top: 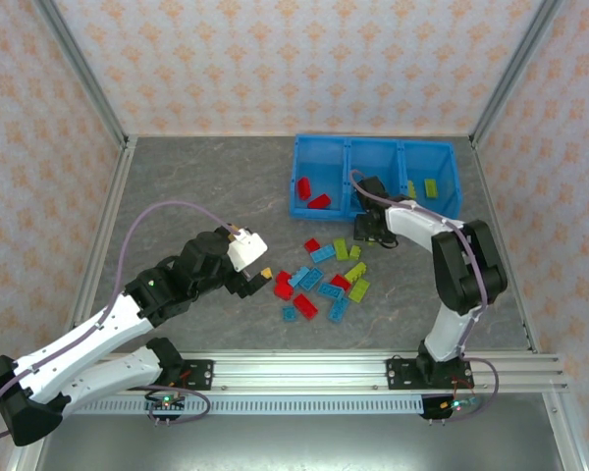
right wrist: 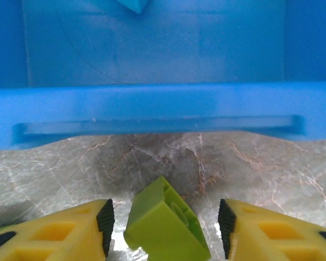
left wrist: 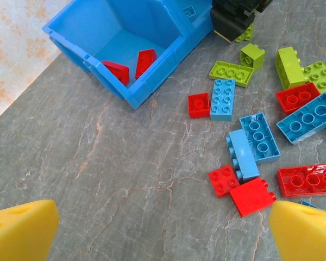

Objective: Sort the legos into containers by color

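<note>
A tilted yellow-green brick [right wrist: 160,217] lies on the table between the pads of my right gripper [right wrist: 164,239], which is open with a small gap on each side. It sits just in front of the blue bin's front wall [right wrist: 152,114]. In the top view the right gripper [top: 366,234] is at the bin [top: 319,140], below the middle compartment. Two red bricks [top: 311,193] lie in the left compartment and yellow-green ones [top: 431,186] in the right. My left gripper [left wrist: 163,234] is open over bare table, left of two red bricks [left wrist: 242,187].
Several red, light blue and yellow-green bricks [top: 324,280] are scattered in front of the bin, between the two arms. Metal frame posts and patterned walls close in the table on three sides. The right gripper's black body [left wrist: 233,19] shows at the bin's front wall.
</note>
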Available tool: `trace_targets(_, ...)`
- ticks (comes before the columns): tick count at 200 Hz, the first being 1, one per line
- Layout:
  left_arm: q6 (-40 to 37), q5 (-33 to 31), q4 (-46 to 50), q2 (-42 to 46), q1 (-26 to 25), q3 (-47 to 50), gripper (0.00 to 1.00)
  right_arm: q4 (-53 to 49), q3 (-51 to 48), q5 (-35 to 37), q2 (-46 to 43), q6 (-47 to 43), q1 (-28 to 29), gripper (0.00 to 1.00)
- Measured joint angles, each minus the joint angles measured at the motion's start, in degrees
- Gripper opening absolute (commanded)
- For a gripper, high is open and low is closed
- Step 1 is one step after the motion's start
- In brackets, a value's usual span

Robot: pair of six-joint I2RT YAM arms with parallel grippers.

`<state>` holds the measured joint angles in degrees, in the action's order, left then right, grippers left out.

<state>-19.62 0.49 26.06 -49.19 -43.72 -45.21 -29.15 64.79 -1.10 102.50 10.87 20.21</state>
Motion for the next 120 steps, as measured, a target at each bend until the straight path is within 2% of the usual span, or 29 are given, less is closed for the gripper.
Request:
trace_targets(29,0.0,-0.4,0.2,-0.7,0.0,0.0,1.00,0.0,0.2,-0.9,1.8,-0.5,0.0,0.36)
trace_targets(66,0.0,-1.0,0.3,-0.8,0.0,0.0,1.00,0.8,-1.7,-2.9,-0.6,2.2,0.0,0.12)
trace_targets(98,0.0,-1.0,0.3,-1.0,0.0,0.0,1.00,1.0,-7.5,-3.7,-11.3,5.7,0.0,0.12)
trace_targets(120,0.0,-1.0,0.3,-1.8,0.0,0.0,1.00,0.4,-9.1,-1.4,-21.1,8.7,-0.3,0.12)
